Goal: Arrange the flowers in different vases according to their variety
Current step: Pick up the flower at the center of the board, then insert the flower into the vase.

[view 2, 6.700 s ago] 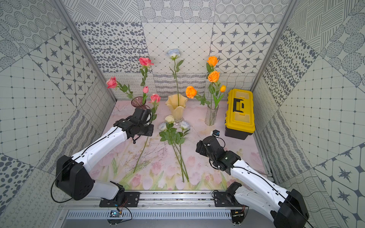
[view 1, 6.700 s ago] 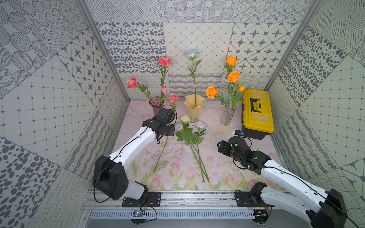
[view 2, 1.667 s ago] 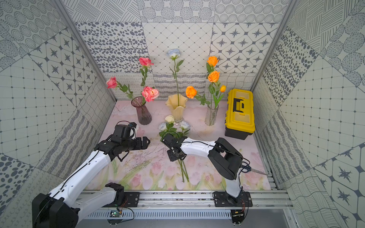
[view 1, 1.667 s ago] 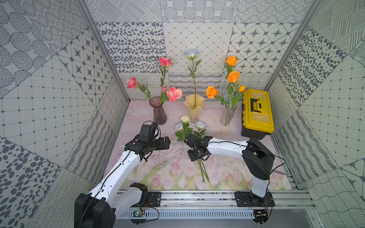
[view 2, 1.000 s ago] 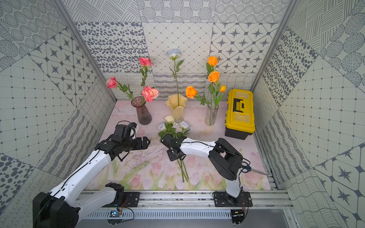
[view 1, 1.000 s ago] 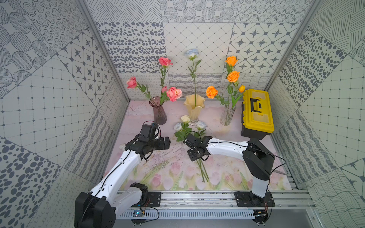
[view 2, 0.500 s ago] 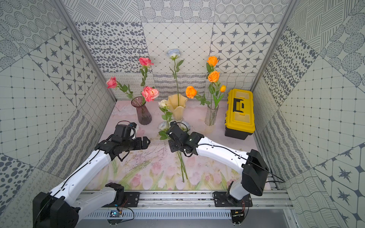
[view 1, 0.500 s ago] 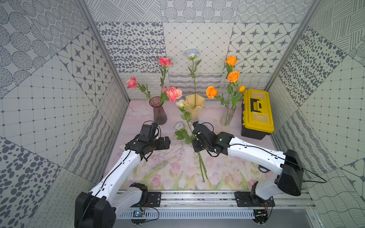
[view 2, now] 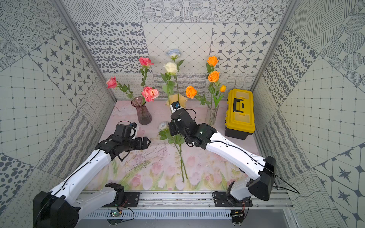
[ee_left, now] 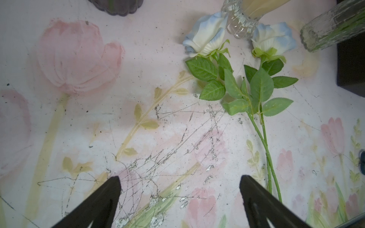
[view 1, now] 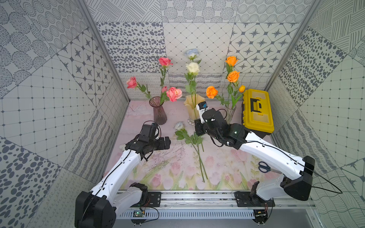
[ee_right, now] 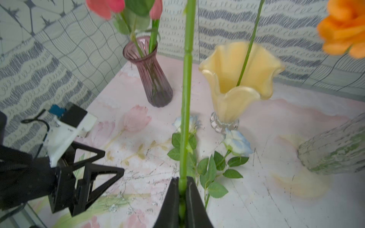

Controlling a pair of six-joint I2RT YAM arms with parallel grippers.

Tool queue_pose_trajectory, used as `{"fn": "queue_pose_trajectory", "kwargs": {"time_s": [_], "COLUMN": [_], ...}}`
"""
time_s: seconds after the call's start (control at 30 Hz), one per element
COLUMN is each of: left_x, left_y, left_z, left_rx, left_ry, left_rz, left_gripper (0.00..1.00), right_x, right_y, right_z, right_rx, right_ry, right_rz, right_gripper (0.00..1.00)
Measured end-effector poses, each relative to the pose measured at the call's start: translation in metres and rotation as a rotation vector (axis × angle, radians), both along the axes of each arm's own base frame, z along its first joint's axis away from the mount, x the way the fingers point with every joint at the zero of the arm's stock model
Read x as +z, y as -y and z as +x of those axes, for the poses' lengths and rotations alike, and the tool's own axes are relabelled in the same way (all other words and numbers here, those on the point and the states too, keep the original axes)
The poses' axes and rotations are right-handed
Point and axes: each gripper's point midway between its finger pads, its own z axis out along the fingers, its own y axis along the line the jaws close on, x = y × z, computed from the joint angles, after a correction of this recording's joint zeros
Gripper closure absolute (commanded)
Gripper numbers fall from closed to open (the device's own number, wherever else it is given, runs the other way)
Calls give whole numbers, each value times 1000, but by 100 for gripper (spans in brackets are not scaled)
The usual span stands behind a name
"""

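The white rose (view 1: 192, 68) stands upright just in front of the cream vase (ee_right: 227, 102), its green stem pinched between the pressed-together fingers of the right gripper (ee_right: 182, 180). The purple vase (ee_right: 156, 83) of pink roses (view 1: 174, 94) is on one side and the clear vase (view 1: 230, 115) of orange roses (view 1: 233, 76) on the other. Two pale-blue roses (ee_left: 205, 41) lie side by side on the mat (ee_left: 98, 128) near the cream vase's foot, a third pale-blue rose (view 1: 192, 53) stands in that vase, and the left gripper (ee_left: 179, 178) hovers over the mat beside them, jaws spread wide and empty.
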Motion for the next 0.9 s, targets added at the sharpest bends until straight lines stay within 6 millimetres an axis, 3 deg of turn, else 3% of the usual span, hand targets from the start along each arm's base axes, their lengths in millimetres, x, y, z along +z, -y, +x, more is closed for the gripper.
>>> {"fn": "queue_pose_trajectory", "kwargs": {"time_s": [0.23,0.4,0.7,0.9], "left_x": [-4,-7,-9,-9], "left_y": [4,11,23,28], "left_z": [-1,-3,-7,-9], "left_rx": [-15,-37,-81,-98], "left_ry": [-19,-40,-68,-75], "left_rz": [-16,-42,-103,-126], "left_gripper": [1,1,1,1], "right_x": [90,122,118,92], "right_y": [11,2,-29,-40], "right_z": [61,108,183,209], "right_rx": [-112,-187,-278,-318], "right_ry": [277,441,575,589], "right_rz": [83,87,34,-33], "right_gripper": [100,100,100,100]}}
